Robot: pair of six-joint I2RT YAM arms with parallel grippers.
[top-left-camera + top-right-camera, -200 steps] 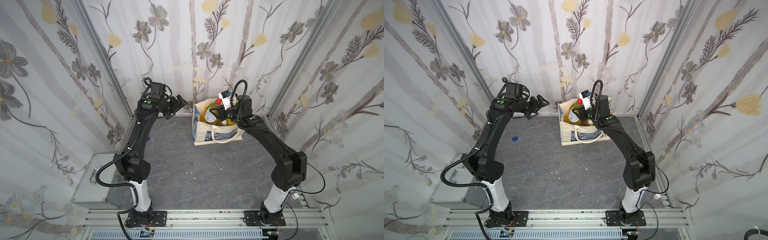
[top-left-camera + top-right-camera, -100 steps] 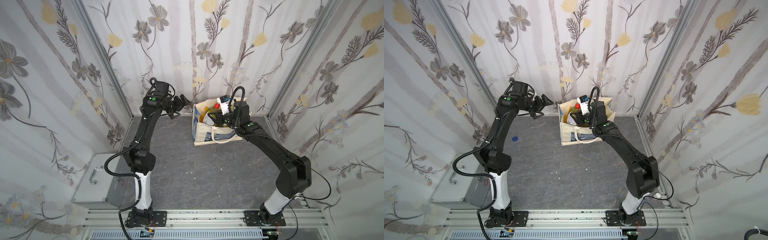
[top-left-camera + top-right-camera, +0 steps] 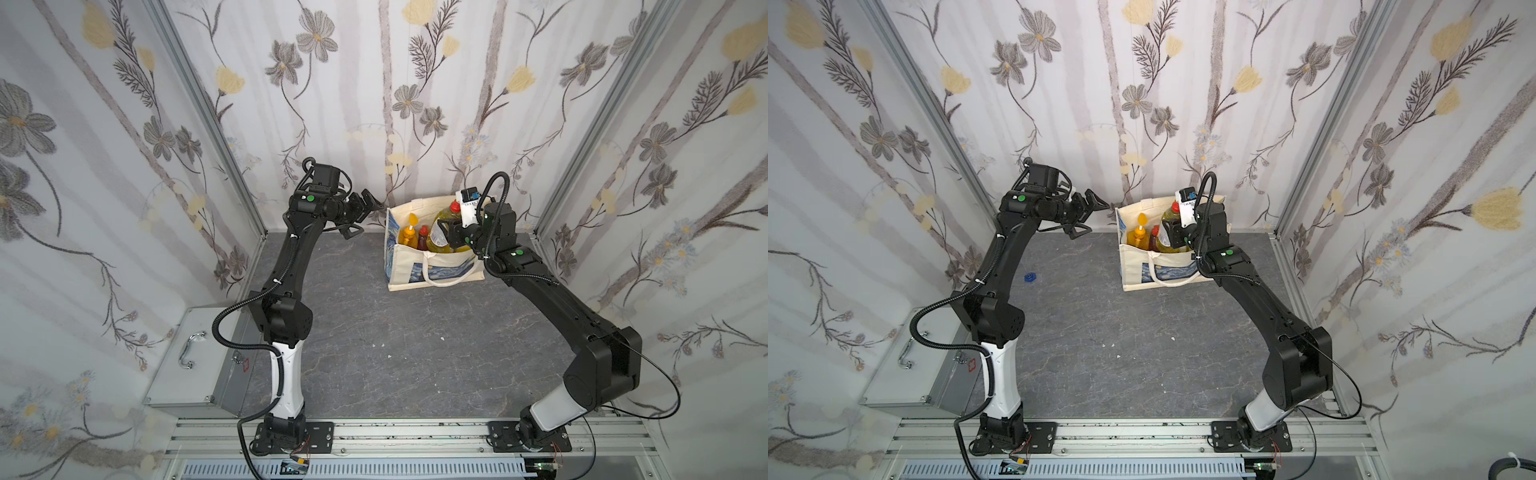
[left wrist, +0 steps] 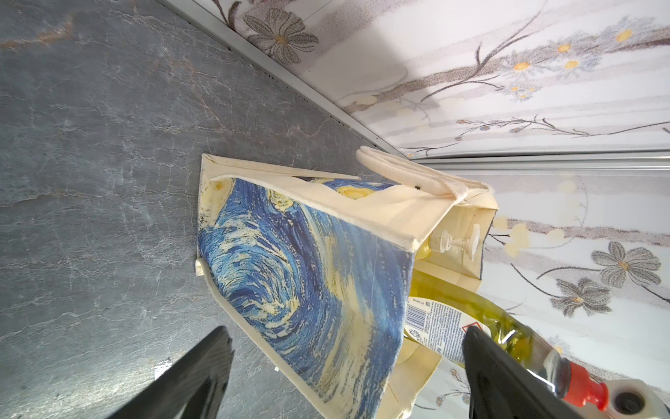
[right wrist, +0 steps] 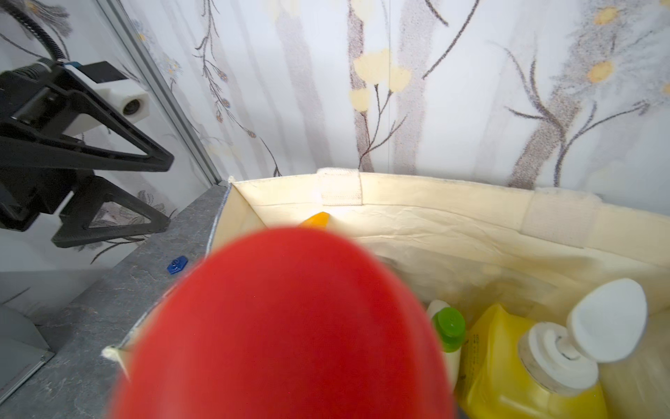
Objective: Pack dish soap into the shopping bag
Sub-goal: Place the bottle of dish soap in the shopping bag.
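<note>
the right hand pinches a yellow-green red-capped bottle, tilted in the mouth of the shopping bag; the left hand hangs spread wide and empty just left of the bag's rim. the cream, blue-swirled bag stands far back on the grey table, open table on its near side, an orange pump bottle and a red bottle inside.

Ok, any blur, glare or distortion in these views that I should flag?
Right wrist: a red cap close to the lens is a blurred blob hiding much of the bag; the green cap is sharp. Left wrist: crisp bag print, wall pattern clear. Both top views: evenly lit, sharp.
</note>
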